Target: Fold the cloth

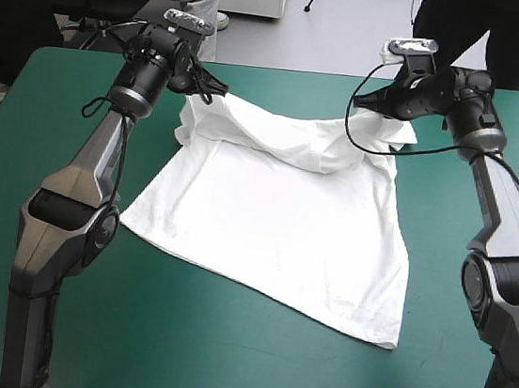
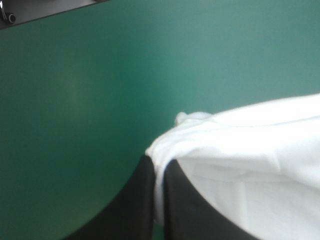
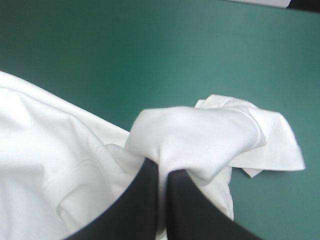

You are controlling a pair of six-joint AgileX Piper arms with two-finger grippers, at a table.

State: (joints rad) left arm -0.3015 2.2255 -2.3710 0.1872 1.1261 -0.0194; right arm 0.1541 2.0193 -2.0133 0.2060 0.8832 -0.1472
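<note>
- High view: the T-shirt (image 1: 276, 215) lies spread in the middle of the teal-green cover (image 1: 54, 320). The left gripper (image 1: 208, 86) and the right gripper (image 1: 377, 102) each pinch a far corner and hold it a bit up.
- Left wrist view: the black fingers (image 2: 135, 200) are almost closed, with white cloth squeezed between them.
- Right wrist view: these black fingers (image 3: 145, 200) are almost closed too, on a bunched-up corner.

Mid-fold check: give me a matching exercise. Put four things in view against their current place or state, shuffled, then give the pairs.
Things:
1. left gripper
2. right gripper
3. T-shirt
4. table cover

States:
a. teal-green, lying under the T-shirt
b. shut on the T-shirt's far-right corner
c. white, far edge lifted, near part flat on the table
d. shut on the T-shirt's far-left corner

Pairs: 1-d, 2-b, 3-c, 4-a
</note>
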